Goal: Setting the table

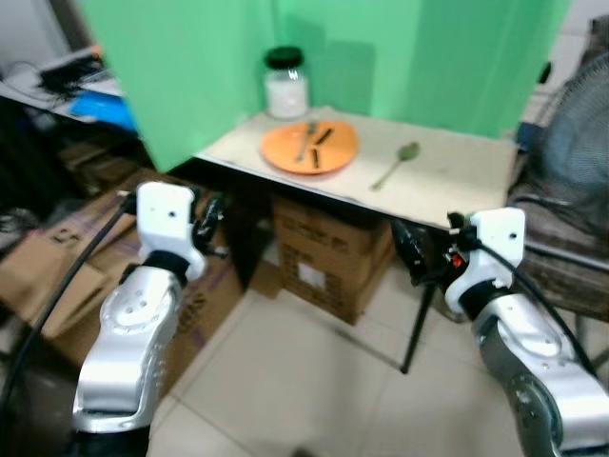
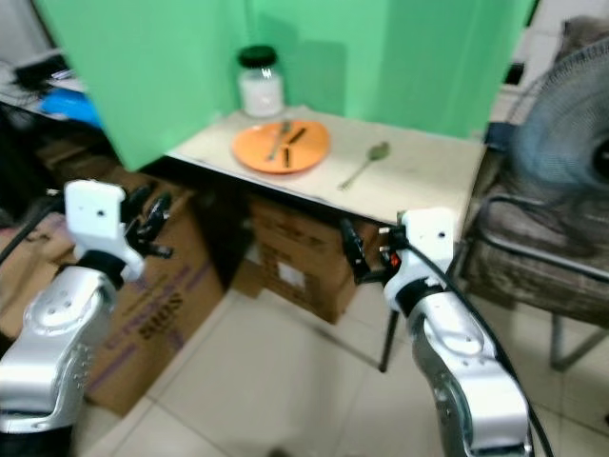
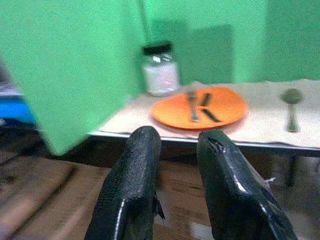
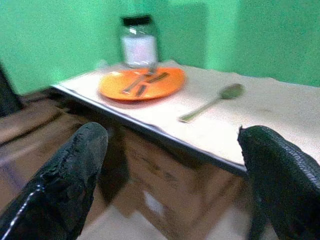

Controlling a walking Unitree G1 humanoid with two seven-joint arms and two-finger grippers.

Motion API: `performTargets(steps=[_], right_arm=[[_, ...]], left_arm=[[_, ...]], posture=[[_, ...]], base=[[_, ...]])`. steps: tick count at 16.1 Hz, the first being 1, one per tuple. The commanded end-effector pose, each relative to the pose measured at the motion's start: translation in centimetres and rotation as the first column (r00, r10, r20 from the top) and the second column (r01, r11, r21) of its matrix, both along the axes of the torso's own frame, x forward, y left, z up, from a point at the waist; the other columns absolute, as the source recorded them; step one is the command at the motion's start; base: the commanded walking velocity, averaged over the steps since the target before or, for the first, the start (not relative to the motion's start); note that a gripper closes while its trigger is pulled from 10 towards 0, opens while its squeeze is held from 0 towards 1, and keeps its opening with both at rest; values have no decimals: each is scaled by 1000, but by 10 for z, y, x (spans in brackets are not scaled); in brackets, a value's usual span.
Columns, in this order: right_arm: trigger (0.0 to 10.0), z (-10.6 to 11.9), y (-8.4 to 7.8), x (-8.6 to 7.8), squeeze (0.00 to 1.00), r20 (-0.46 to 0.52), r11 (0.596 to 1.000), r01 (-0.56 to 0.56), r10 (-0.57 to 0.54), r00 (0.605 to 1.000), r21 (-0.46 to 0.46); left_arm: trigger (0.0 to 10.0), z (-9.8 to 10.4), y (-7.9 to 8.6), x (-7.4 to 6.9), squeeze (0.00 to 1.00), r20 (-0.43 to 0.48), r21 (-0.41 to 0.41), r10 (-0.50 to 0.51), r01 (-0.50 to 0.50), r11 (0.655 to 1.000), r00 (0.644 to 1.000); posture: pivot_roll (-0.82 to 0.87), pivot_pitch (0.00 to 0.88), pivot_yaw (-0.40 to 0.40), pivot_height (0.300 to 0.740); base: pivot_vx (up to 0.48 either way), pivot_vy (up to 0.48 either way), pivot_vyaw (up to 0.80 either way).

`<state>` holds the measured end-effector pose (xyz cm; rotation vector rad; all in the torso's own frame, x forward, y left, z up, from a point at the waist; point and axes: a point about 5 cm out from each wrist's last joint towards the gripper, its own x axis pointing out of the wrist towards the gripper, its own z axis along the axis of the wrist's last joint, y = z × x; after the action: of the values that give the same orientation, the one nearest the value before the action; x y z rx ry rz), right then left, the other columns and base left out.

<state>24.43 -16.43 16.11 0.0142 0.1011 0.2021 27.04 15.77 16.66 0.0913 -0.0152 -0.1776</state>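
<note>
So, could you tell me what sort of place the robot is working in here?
Probably a storage or workshop room set up for recording, not a dining room: a green backdrop stands behind the small table, cardboard boxes sit beneath it, and a fan stands beside it.

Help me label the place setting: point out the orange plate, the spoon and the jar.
orange plate (image 1: pixel 340 153), left eye view, bare right part of its surface.
spoon (image 1: pixel 408 150), left eye view, its bowl.
jar (image 1: pixel 285 93), left eye view, middle of its white-filled body.

Beige-topped table (image 1: pixel 457 176) with orange plate (image 1: pixel 309 148), spoon (image 1: pixel 396 164), and black-lidded jar (image 1: pixel 285 83)
</note>
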Motion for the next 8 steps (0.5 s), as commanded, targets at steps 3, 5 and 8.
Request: performTargets(steps=[3,5,8], right_arm=[[10000,8,3,5,0,40,999,-22,23,999,-24],[10000,9,3,9,0,46,1000,-15,15,999,-16],[10000,11,4,10,0,55,999,1,-3,998,33]], left_arm=[[10000,6,7,0,0,18,18,19,-20,1000,1000],[10000,7,8,0,0,23,20,22,-23,1000,999],[10000,8,10,2,0,27,28,23,-24,999,999]], posture=[[59,0,66,740],[68,0,62,740],[51,0,71,740]], base=[[341,0,267],[341,0,800],[345,0,0]])
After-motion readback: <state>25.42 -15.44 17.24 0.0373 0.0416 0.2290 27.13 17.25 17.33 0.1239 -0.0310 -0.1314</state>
